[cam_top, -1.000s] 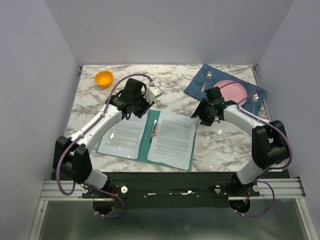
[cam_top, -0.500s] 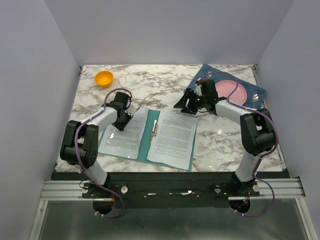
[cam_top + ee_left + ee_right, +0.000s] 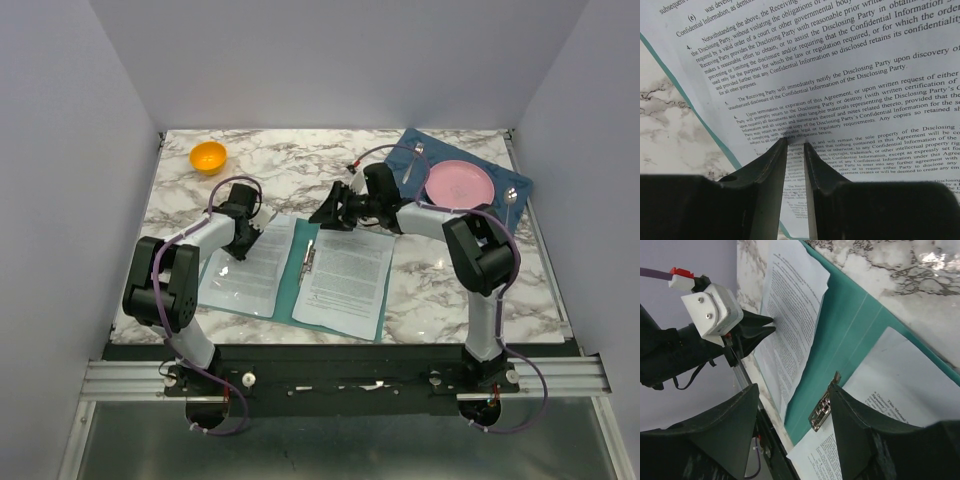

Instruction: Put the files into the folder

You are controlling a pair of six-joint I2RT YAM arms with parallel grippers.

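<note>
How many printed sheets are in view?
2. One sheet lies on the folder's left half, the other sheet on its right half beside the clip. More could be stacked beneath either.

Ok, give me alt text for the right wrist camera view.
An open teal folder lies on a marble table, with printed sheets on both flaps and a metal clip at the spine. The left gripper has its tips at one sheet's edge, and the right gripper hangs open above.

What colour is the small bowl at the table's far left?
The bowl is orange; top external view.
</note>
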